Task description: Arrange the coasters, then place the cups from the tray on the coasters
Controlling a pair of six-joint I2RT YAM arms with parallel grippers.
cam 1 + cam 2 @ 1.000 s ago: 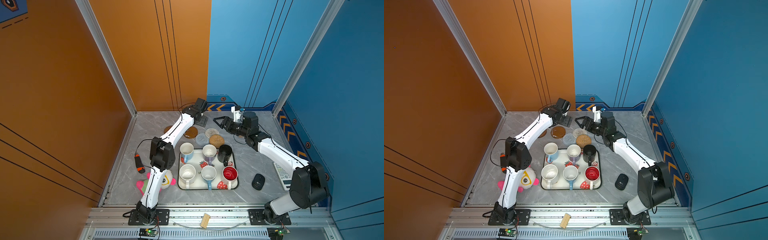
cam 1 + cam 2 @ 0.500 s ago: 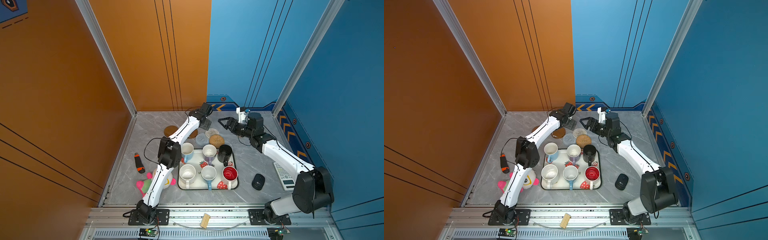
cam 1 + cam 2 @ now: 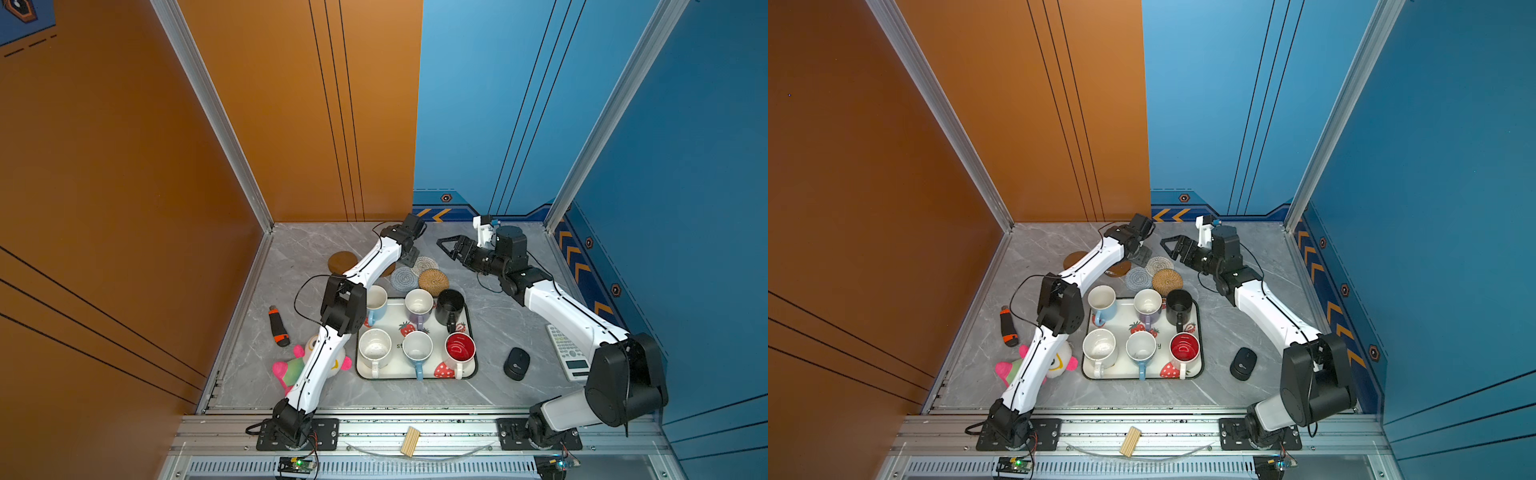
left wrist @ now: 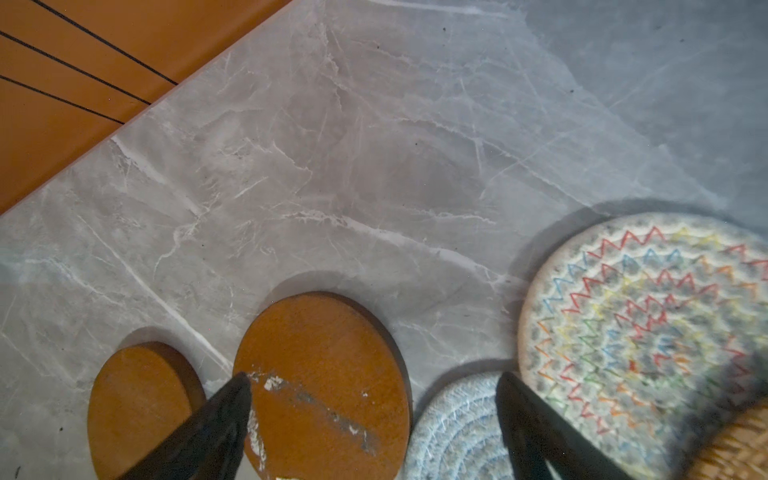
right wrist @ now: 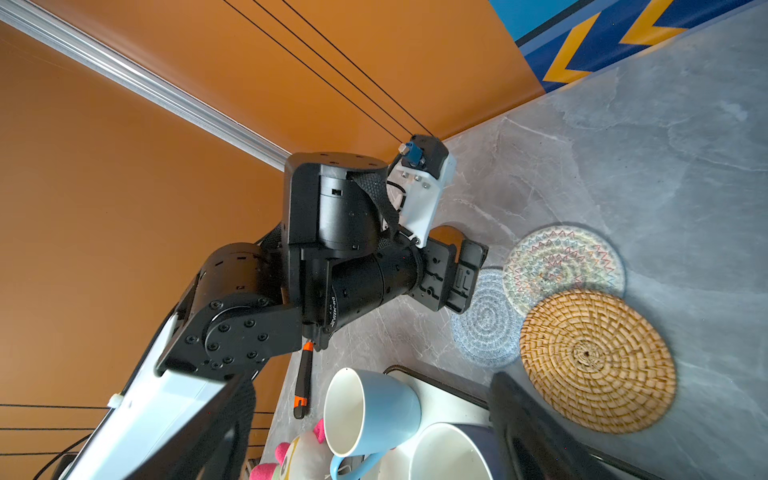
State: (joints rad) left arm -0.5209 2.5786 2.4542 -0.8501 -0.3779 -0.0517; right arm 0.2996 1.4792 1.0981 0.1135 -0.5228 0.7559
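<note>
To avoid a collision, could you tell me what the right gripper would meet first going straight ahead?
Most likely the left arm's wrist, which fills the view ahead of the right gripper; the gap between them is hard to judge.

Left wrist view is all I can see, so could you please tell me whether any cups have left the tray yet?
Observer: No, all six cups stand on the tray in both top views.
Operator: Thank you. What is the other arm doing?
Observer: The right hand hangs open and empty in the air, to the right of the cream woven coaster in both top views.
Operator: And where does the rattan coaster at my picture's edge sit?
Observer: It lies just beyond the tray's far edge, close to the black cup. I cannot tell whether it touches the tray.
</note>
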